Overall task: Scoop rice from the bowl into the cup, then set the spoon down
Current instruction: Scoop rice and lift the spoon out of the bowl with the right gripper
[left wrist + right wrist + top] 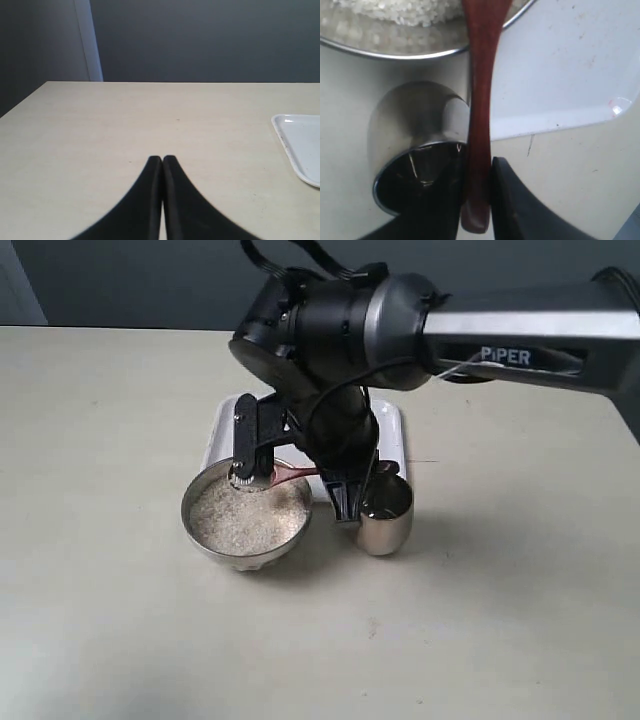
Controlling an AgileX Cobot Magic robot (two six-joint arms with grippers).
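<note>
- Exterior view: I see the right arm (520,340) reaching across to the middle, with the right gripper (342,496) clamped on the handle end of the spoon (292,474)
- The spoon's head is over the bowl (192,510), low above the rice (250,522), and grains look heaped on it; a black part of the arm hides some of it
- The cup (388,520) stands just beside the bowl on its right, both on the table (100,620) in front of a white tray (395,435)
- Left wrist view: the left gripper (162,164) has its jaws pressed together with nothing between them, over bare table (125,115); a corner of the tray (300,145) shows further off
- Right wrist view: the right gripper (479,167) pinches the spoon (480,100) from both sides near the handle's end
- The handle runs past the cup (415,125) toward the bowl (395,54), which is full of rice (395,15); the tray (560,75) lies alongside on the table (570,175)
</note>
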